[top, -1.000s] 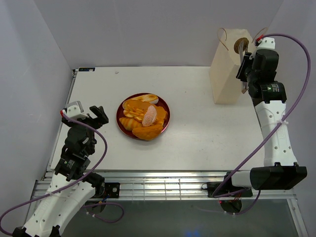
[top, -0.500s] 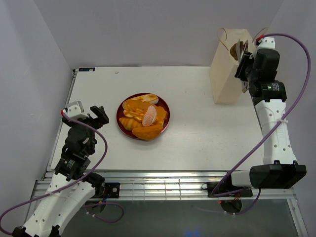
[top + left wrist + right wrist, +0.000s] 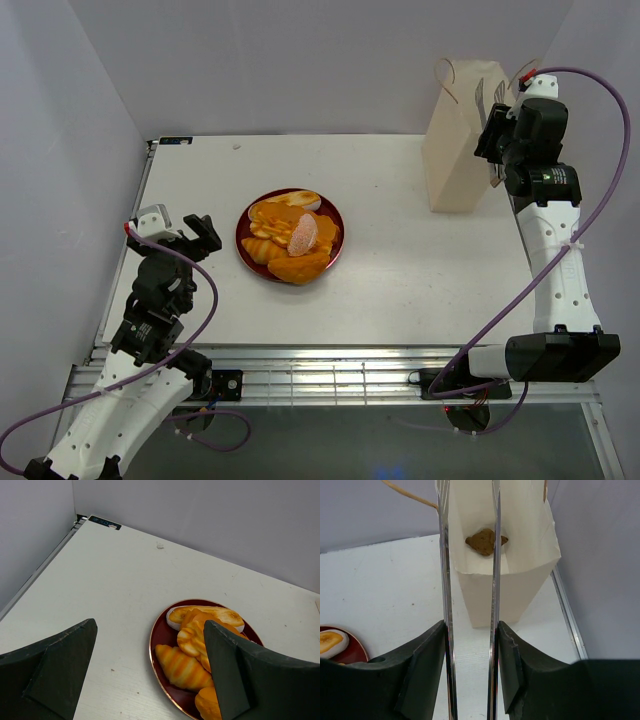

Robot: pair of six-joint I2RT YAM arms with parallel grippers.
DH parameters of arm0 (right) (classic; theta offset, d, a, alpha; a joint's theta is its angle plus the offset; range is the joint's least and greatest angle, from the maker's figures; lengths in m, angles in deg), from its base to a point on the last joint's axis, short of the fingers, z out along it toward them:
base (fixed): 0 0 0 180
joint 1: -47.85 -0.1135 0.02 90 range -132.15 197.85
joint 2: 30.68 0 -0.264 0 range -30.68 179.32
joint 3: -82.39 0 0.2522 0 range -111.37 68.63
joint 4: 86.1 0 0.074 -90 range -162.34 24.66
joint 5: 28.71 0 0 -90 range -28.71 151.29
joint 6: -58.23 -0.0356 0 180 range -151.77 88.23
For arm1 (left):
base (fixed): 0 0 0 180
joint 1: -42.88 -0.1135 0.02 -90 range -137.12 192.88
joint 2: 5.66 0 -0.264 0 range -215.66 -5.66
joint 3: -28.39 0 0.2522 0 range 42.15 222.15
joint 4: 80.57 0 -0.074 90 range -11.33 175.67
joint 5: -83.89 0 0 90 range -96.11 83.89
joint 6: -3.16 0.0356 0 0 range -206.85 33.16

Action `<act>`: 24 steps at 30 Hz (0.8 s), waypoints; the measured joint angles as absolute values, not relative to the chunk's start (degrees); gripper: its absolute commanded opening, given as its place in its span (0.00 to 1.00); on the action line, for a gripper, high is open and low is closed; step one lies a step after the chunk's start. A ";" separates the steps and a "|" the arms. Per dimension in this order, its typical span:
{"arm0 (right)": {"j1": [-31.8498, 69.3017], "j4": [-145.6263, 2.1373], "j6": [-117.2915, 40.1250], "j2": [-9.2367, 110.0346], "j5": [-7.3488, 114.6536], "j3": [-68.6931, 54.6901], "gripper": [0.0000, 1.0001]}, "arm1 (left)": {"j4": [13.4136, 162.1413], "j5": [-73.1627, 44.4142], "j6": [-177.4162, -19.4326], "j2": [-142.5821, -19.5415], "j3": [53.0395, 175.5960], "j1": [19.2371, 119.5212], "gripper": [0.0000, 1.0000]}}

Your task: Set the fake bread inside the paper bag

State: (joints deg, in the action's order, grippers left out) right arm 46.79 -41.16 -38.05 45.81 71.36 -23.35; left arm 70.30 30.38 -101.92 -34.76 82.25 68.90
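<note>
Found one piece delivered: saw a brown bun (image 3: 486, 541) lying at the bottom of the paper bag (image 3: 458, 140), looking down through its open mouth in the right wrist view. Judged the task barely begun.

Found the bulk of the fake bread (image 3: 285, 240) heaped on the plate (image 3: 342, 232) near the middle of the bench (image 3: 420, 270), well apart from the bag at the far right. Made out a croissant (image 3: 180, 667) and a long loaf (image 3: 205, 616) in the heap.

Saw the right gripper (image 3: 470, 647) clamped on the tongs (image 3: 445, 580), held high just beside the bag's mouth, with blades apart and nothing visible between them. Saw the left gripper (image 3: 150, 670) spread wide and empty, hovering high on the left of the plate, near it but not touching.

Noted the thin handles (image 3: 447, 72) looping above the bag's rim, a likely snag for the tongs on any drop. Judged the bag light and apt to tip if nudged. Reckoned each piece left would need a carry across the bench from plate to bag.
</note>
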 measured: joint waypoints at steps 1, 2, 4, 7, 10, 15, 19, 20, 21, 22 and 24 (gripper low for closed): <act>46.81 -41.16 -38.07 45.81 71.31 -23.35 0.50 | 70.30 30.33 -101.92 -34.74 82.25 68.90 0.98; 46.84 -41.16 -38.07 45.81 71.23 -23.35 0.50 | 70.30 30.33 -101.92 -34.74 82.25 68.90 0.98; 46.88 -41.16 -38.18 45.81 70.90 -23.35 0.49 | 70.30 30.31 -101.92 -34.74 82.25 68.90 0.98; 46.95 -41.16 -38.29 45.81 69.70 -23.37 0.50 | 70.30 30.31 -101.92 -34.74 82.25 68.92 0.98; 46.99 -41.14 -38.45 45.81 68.15 -23.53 0.49 | 70.30 30.31 -101.92 -34.74 82.25 68.94 0.98; 46.99 -41.10 -38.95 44.87 63.25 -23.86 0.50 | 70.30 30.31 -101.92 -34.74 82.25 68.99 0.98; 46.79 -41.82 -40.43 42.07 57.59 -23.13 0.50 | 70.30 30.31 -101.92 -34.74 82.25 68.99 0.98; 46.51 -42.45 -40.70 41.11 56.34 -22.54 0.50 | 70.30 30.31 -101.92 -34.76 82.25 68.99 0.98; 46.18 -42.73 -40.89 40.25 55.38 -21.95 0.50 | 70.30 30.31 -101.92 -34.76 82.25 68.99 0.98; 45.63 -43.32 -41.13 39.38 54.51 -21.10 0.52 | 70.30 30.31 -101.92 -34.76 82.25 68.99 0.98; 43.89 -44.24 -41.44 37.96 53.00 -19.11 0.53 | 70.32 30.31 -101.92 -34.85 82.25 68.99 0.98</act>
